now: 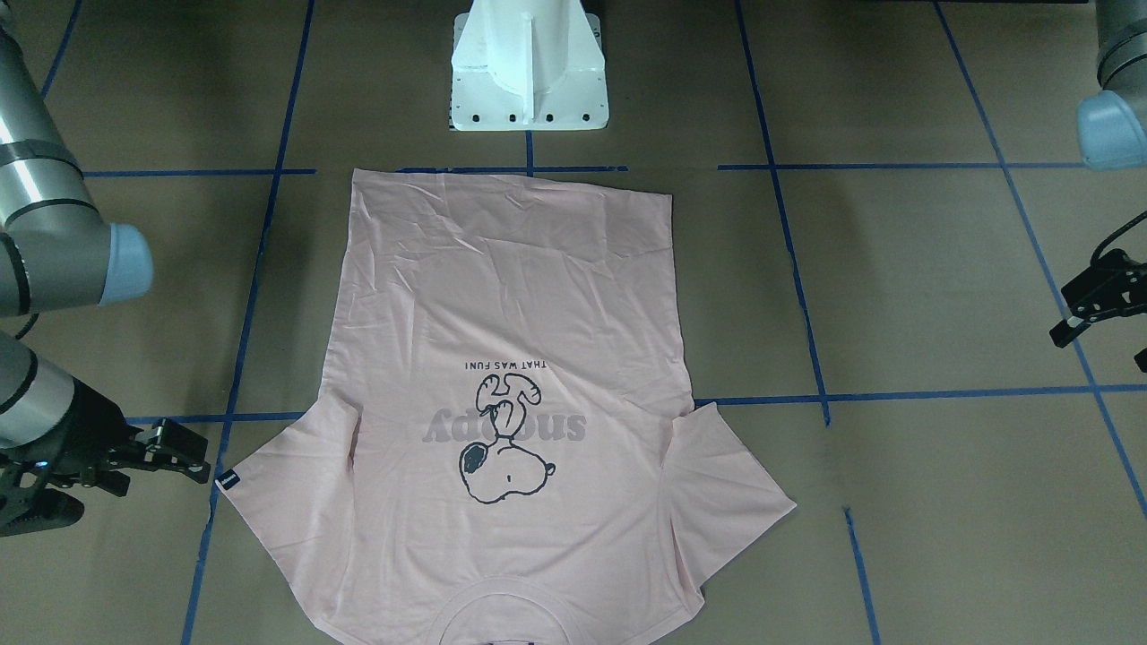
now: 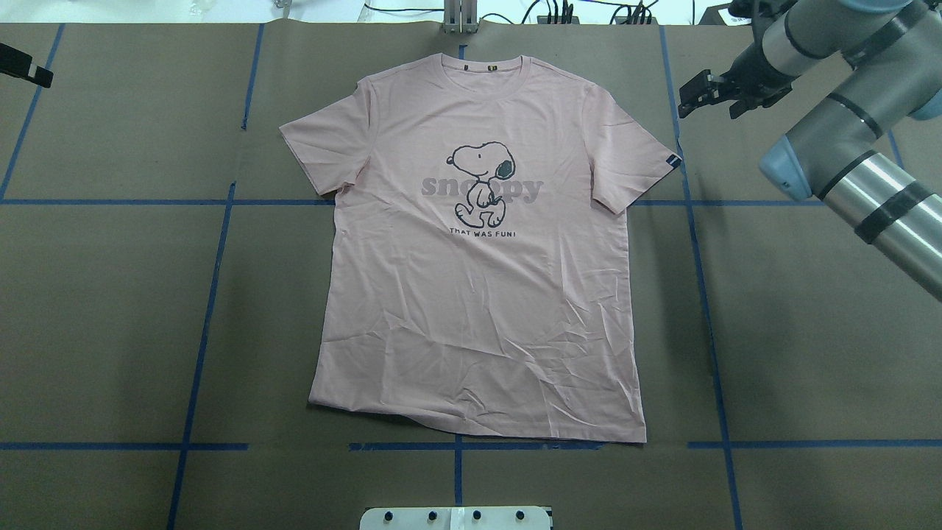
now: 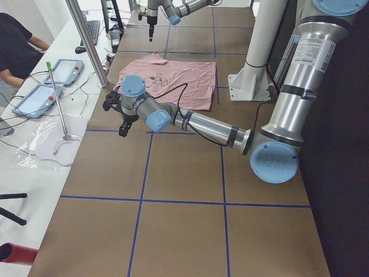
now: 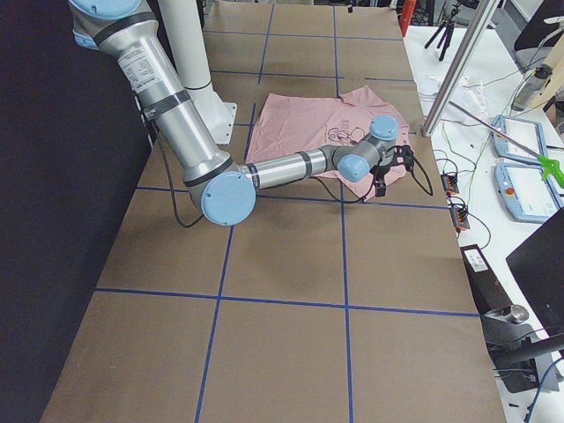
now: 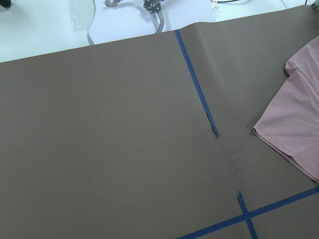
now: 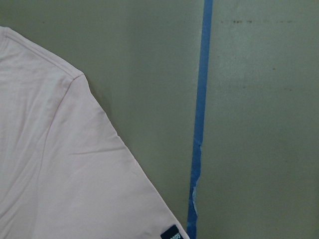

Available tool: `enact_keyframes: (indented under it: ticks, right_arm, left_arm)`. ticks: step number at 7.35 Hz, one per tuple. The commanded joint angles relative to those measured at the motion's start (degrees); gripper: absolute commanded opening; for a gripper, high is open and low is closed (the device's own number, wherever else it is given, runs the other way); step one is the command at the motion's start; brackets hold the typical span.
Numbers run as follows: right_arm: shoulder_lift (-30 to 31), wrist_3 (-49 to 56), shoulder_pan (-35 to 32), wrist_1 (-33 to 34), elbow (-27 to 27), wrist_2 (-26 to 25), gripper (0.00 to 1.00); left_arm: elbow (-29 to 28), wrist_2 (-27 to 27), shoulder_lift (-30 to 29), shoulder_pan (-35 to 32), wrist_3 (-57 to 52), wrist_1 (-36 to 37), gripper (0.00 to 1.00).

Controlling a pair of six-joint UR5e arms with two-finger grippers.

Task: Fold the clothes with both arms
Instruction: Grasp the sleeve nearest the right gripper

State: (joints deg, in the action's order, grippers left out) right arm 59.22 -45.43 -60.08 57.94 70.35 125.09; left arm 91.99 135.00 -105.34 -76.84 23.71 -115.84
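The T-shirt [image 2: 478, 294] lies flat and unfolded, print up, on the desk [image 2: 110, 294]. The right gripper [image 2: 708, 103] hangs released near the tagged sleeve [image 2: 636, 165], and the left gripper [image 1: 1100, 342] hangs released farther off. Next, the right gripper probably must pinch an edge.

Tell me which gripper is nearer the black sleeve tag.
Right. The right gripper is just beside the sleeve tag, not touching it; the left gripper is far off across the T-shirt.

Robotics laboratory, table [image 2: 96, 316] covered in brown paper with a blue tape grid [image 2: 110, 201], grey robot arm [image 3: 302, 75], white bolted pedestal [image 1: 529, 81], control tablets [image 3: 36, 99] and cables [image 4: 441, 163] on a white side bench [image 3: 23, 167], person [image 3: 14, 43] at the bench.
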Motion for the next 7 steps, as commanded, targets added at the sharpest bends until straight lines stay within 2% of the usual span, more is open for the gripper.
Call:
enact_keyframes:
  ticks: [1, 3, 5, 6, 7]
  right_arm:
    - [0.4, -1.9, 4.8, -2.5, -2.4, -5.9, 1.0]
    - [-0.2, -1.8, 6.5, -2.5, -3.9, -7.6, 0.99]
    - [-0.2, -1.7, 6.5, -2.4, -4.4, -7.9, 0.93]
    - [-0.2, -1.7, 6.5, -2.4, -4.6, -7.9, 0.86]
    - [-0.2, -1.7, 6.5, -2.4, -4.8, -7.9, 0.67]
  left_arm:
    - [0.1, 0.0, -0.5, 0.0, 0.7, 0.0, 1.0]
    - [0.8, 0.1, -0.5, 0.0, 0.8, 0.0, 1.0]
    - [1.2, 0.3, -0.5, 0.0, 1.0, 0.0, 1.0]
    - [1.2, 0.3, -0.4, -0.1, 1.0, 0.0, 1.0]
    - [1.3, 0.3, -0.3, -0.1, 0.9, 0.0, 1.0]
